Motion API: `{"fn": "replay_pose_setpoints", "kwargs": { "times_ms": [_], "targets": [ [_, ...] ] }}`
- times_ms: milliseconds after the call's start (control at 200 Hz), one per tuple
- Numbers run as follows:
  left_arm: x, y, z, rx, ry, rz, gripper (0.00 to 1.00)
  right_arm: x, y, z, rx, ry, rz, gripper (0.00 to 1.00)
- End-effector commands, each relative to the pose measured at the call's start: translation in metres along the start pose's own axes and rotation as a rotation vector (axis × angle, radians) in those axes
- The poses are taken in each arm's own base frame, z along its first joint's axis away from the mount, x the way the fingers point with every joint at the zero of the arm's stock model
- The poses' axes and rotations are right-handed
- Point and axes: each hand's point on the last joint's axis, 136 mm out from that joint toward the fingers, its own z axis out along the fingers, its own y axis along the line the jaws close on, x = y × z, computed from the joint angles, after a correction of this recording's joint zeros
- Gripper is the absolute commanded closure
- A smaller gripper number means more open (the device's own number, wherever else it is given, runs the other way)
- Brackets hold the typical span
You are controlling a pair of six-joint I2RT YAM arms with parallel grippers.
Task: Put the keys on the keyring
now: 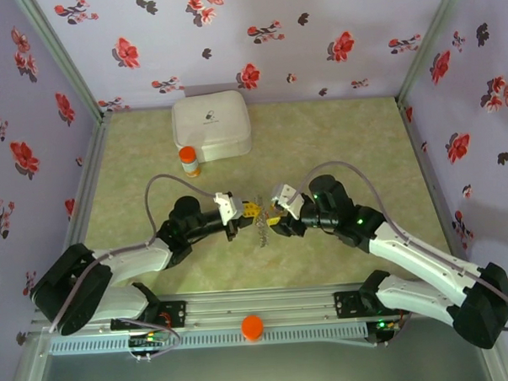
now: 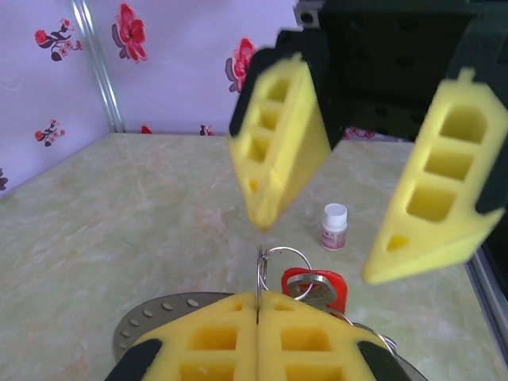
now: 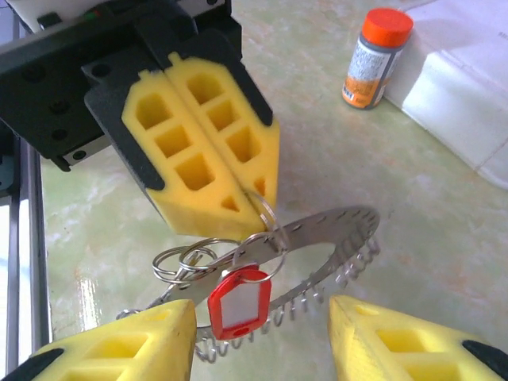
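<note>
The two arms meet over the middle of the desk (image 1: pixel 336 145). The left tool (image 3: pixel 255 198) is pinched closed, its yellow pads flat together on a thin wire ring (image 3: pixel 268 216) at their tip. From that ring hangs the red tag (image 3: pixel 238 302), upright with a pale window in its face. A grey metal piece (image 2: pixel 311 287) lies against the tag; I cannot tell its shape. A bunch of further wire rings (image 3: pixel 186 262) sits just beside the tag, toward the right tool's left pad.

The keyring (image 3: pixel 333 230) is a flat grey arc with a row of small holes and wire hooks along its lower edge. It passes right behind the tag and the held ring, tilted. I cannot tell whether it threads through the ring or merely touches it, nor whether its low end touches the desk.

The right tool (image 2: pixel 317 252) faces the left one with its pads wide apart, one on either side of the hanging bunch, gripping nothing.

An orange-capped bottle (image 3: pixel 377 59) stands near a white box (image 1: pixel 211 125) at the far side. A small white-capped bottle (image 2: pixel 334 226) stands on the desk past the tag.
</note>
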Motion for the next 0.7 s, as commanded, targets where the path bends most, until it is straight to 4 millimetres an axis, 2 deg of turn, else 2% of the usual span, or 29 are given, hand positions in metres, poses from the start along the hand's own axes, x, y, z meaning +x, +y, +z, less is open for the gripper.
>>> {"fn": "replay_pose_setpoints", "kwargs": {
  "times_ms": [0,160,340,600,695],
  "targets": [
    [-0.024,0.004,-0.001,-0.012,-0.107,0.020,1.00,-0.013,0.005,0.004,-0.038,-0.080,0.047,0.51],
    [-0.026,0.005,-0.001,-0.014,-0.115,0.014,1.00,-0.008,0.002,0.012,-0.033,-0.062,0.053,0.54],
    [-0.029,0.004,-0.003,-0.015,-0.131,0.005,1.00,-0.003,-0.012,0.012,0.050,-0.028,0.044,0.63],
    [-0.029,0.004,-0.003,-0.012,-0.137,-0.004,1.00,-0.013,-0.008,0.011,0.038,-0.058,0.022,0.68],
    [-0.031,0.004,-0.003,-0.010,-0.148,-0.009,1.00,-0.013,0.002,0.013,-0.022,-0.050,0.018,0.79]
  ]
}}
